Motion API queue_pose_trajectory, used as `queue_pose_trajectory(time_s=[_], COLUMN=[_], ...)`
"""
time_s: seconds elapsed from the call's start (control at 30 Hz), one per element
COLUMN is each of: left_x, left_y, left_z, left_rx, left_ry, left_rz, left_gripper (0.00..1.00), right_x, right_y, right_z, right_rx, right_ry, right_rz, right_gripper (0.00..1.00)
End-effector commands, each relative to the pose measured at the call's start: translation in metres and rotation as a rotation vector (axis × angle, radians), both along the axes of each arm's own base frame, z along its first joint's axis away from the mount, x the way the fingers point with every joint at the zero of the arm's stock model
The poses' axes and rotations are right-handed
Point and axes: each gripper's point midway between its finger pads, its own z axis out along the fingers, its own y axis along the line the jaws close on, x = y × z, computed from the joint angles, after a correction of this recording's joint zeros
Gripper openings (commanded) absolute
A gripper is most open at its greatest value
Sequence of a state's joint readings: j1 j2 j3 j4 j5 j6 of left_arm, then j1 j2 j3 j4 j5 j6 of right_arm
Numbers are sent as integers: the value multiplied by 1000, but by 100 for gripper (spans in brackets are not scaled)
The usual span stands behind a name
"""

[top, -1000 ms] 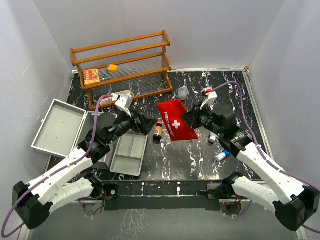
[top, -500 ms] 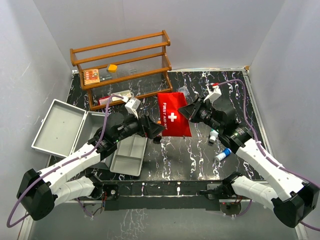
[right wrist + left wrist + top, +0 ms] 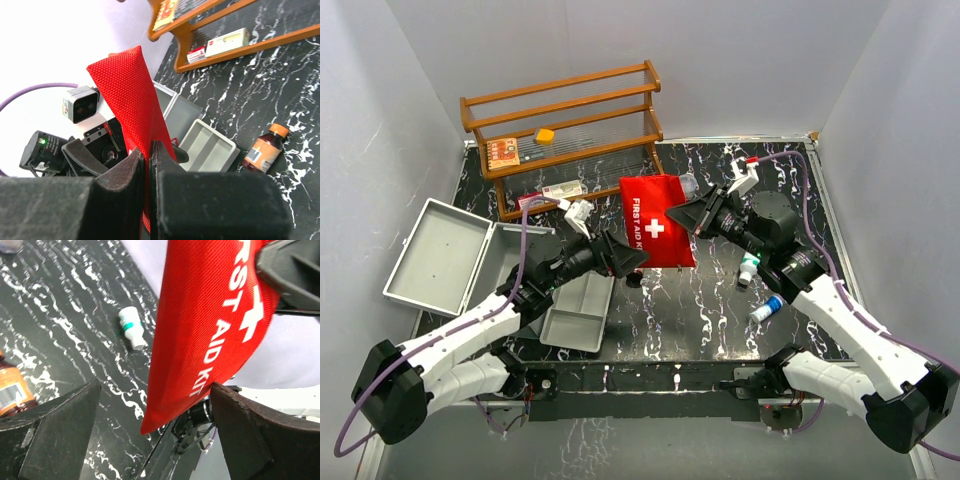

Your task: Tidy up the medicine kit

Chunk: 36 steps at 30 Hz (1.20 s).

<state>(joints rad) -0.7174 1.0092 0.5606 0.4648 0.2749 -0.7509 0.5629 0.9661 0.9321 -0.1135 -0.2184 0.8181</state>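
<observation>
Aloft, right gripper (image 3: pixel 692 216) is clamped tight on red pouch (image 3: pixel 653 222); left gripper (image 3: pixel 623 258) gapes wide, empty, just beside it. Opened kit (image 3: pixel 436 256) sits at table's left; thin edge grip may slip in handover, dropping pouch.

Silver-grey medicine kit (image 3: pixel 435 255) lying open, grey tray (image 3: pixel 578 310) out beside it

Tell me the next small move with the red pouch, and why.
Probably close the left gripper on the lower edge of the red pouch. The right gripper holds the pouch pinched above the table, and the left wrist view shows its corner hanging between the left's open fingers, so a handover looks ready.
</observation>
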Motion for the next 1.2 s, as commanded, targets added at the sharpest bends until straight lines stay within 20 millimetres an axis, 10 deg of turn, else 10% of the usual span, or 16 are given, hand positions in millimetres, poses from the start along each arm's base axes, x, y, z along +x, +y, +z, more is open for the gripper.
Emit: queue_pose_trajectory(time_s=[0.0,0.17,0.63,0.8,0.97,1.17], left_x=[-16,-48,-28,-13,10,25], left_y=[-6,-6,-6,2,48,160], left_z=[67,95,86,64,29,11], left_rx=[-170,-277,-208,-45,265,638], left_ry=[-170,-294,-189,-114,34,246], left_rz=[-93,-239,-142,-71,58,391], left_gripper=[87,82,0,0,0,0], right_x=[-20,-31,-29,-10,14,19], right_y=[9,8,9,-8,-38,-44], right_z=[62,66,54,35,5,-6], right_rx=[120,144,126,27,-114,-162], right_ry=[-137,-134,-126,-124,-70,-70], right_rz=[103,134,131,-1,-199,-233], right_gripper=[0,0,2,50,59,58])
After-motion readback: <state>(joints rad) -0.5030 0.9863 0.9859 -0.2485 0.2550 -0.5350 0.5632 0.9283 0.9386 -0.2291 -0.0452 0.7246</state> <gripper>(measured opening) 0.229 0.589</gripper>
